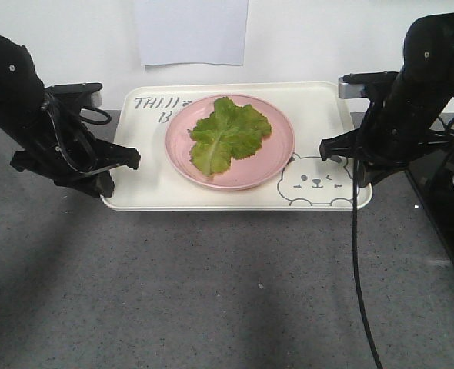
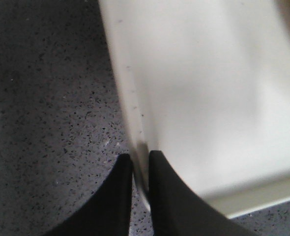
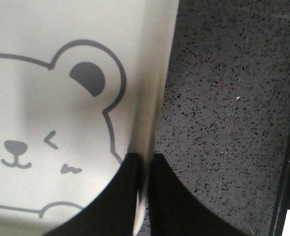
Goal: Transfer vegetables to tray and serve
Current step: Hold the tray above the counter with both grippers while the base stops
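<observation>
Grey speckled table (image 1: 211, 292) under everything. Cream tray (image 1: 319, 104) at 12 o'clock, bear face (image 1: 315, 183) at its 4 o'clock corner. Pink plate (image 1: 277, 157) centred on tray, lettuce (image 1: 227, 134) lying flat in plate. Left gripper (image 1: 131, 159) at tray's 9 o'clock, clamped on rim (image 2: 135, 123). Right gripper (image 1: 325, 147) at 3 o'clock, likewise pinching rim (image 3: 147, 128). White paper (image 1: 191, 31) on wall at 12.
</observation>
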Controlling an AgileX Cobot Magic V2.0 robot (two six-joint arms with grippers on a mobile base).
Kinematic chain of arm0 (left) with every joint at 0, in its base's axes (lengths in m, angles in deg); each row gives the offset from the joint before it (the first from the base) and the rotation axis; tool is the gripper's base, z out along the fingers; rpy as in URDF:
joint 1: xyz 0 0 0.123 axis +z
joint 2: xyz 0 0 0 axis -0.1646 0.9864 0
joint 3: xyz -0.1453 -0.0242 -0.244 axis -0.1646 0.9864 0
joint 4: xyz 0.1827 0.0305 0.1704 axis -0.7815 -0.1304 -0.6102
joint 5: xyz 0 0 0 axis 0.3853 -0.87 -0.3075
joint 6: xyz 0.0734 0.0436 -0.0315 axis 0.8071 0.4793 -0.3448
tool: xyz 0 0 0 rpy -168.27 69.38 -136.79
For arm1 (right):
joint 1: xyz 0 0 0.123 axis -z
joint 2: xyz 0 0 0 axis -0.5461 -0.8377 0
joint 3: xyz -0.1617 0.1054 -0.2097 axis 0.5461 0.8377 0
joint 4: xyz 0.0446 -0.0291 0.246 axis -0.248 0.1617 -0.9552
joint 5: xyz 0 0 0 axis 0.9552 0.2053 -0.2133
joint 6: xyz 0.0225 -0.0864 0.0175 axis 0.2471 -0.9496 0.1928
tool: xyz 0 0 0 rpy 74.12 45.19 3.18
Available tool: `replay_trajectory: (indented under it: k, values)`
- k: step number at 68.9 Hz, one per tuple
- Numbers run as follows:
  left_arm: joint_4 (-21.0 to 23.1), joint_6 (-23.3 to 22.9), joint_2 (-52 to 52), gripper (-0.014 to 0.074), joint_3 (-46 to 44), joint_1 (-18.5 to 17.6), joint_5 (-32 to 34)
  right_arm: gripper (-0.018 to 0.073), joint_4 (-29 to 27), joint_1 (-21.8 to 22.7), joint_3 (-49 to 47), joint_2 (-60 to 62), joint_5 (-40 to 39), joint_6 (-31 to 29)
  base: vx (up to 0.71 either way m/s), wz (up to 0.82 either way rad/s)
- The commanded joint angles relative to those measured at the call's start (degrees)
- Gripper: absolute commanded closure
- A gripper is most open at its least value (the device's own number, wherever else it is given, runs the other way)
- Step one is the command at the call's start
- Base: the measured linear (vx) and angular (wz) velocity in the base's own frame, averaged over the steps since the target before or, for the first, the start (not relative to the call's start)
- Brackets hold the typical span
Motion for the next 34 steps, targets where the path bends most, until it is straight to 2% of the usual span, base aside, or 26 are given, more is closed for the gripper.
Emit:
replay_trajectory:
  k: [1,34]
  values:
    - [4.2,1.5,-3.6,0.0603,-2.2,-1.0,2.8,0.0568,-1.4,-0.3,-1.6,3.4,-2.6,-1.5,0.02,0.00]
    - [4.2,1.5,-3.6,0.0603,-2.2,-1.0,2.8,0.0568,-1.4,-0.3,-1.6,3.4,-2.6,-1.5,0.01,0.00]
